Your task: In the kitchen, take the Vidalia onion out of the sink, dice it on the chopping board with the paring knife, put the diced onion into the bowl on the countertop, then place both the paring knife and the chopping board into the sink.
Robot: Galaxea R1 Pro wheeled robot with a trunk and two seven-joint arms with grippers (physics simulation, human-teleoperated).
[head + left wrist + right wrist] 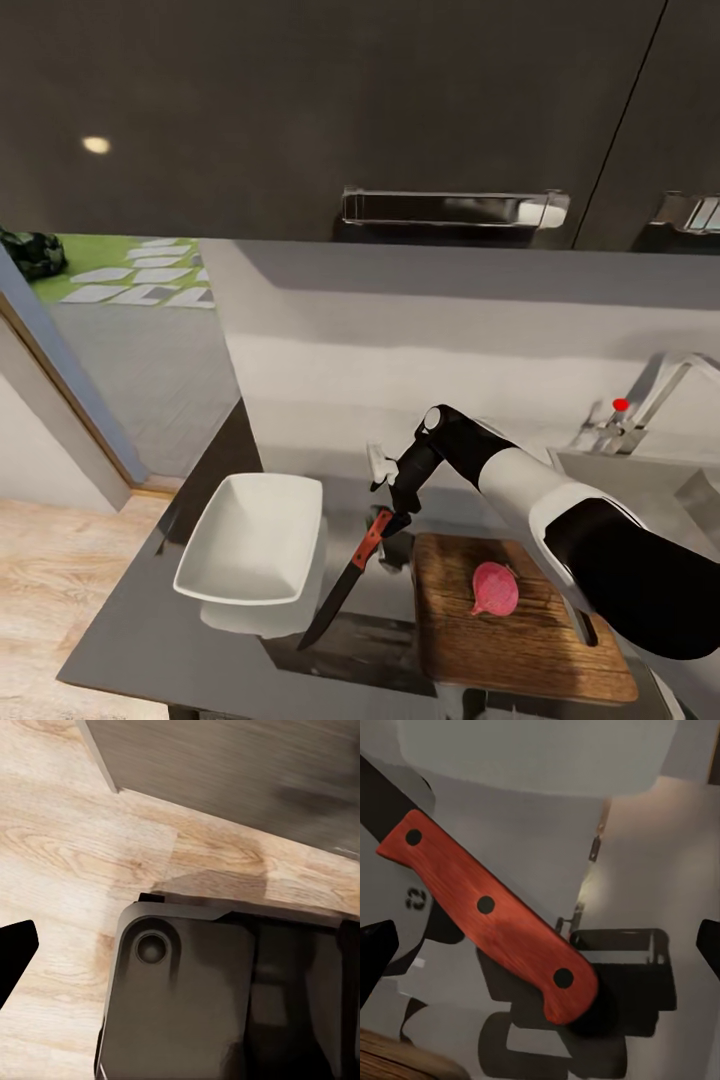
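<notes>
The paring knife (345, 585) lies on the grey countertop (150, 640) between the bowl and the chopping board, its red-orange handle (487, 915) toward the wall. My right gripper (397, 512) hangs open just over the handle's end, and its fingertips (375, 954) stand wide apart on either side without touching it. The pinkish-red Vidalia onion (495, 588) sits whole on the dark brown chopping board (530, 650). An empty white square bowl (250, 540) stands to the knife's left. The sink (640, 480) lies at the far right. My left gripper (180, 945) hangs open over the floor.
A chrome tap (680, 375) and a red-tipped knob (620, 405) stand behind the sink. Dark wall cabinets (350, 110) hang overhead. The countertop ends at the left by a doorway (120, 330). Below my left gripper are the wooden floor (75, 832) and my dark base (187, 997).
</notes>
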